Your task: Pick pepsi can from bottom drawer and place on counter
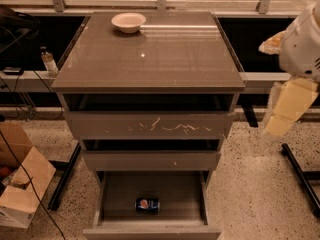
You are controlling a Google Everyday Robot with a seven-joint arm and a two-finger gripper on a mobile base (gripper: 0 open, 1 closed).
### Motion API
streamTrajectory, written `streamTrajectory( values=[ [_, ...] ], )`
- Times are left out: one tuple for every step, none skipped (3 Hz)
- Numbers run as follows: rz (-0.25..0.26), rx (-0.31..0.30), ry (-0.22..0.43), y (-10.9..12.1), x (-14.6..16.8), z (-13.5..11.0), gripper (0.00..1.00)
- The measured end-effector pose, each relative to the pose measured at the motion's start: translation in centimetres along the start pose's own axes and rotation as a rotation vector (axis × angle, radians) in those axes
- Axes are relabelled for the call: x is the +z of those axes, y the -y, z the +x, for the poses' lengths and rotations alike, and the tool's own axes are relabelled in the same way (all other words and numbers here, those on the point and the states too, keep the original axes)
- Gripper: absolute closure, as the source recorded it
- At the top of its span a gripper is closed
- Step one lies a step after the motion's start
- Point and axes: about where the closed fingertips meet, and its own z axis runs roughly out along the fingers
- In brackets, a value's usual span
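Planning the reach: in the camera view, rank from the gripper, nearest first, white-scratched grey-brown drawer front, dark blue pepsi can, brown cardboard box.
The gripper hangs at far right.
1. Top: white-scratched drawer front.
2. Low centre: pepsi can, in bottom drawer.
3. Far left: cardboard box.
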Motion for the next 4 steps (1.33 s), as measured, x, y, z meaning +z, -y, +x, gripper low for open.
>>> streamTrajectory(
  values=[
    [-0.075,-0.019,0.094,-2.2,4.0,-1.8,0.0],
    [-0.155,0.009,0.223,-4.1,9.2,-3.3,0.0],
    [-0.24,0.077,0.364,-5.1,14.6,-4.3,0.0],
    [-0.357,0.131,0.414,-5.4,20.6,-4.7,0.0]
  ],
)
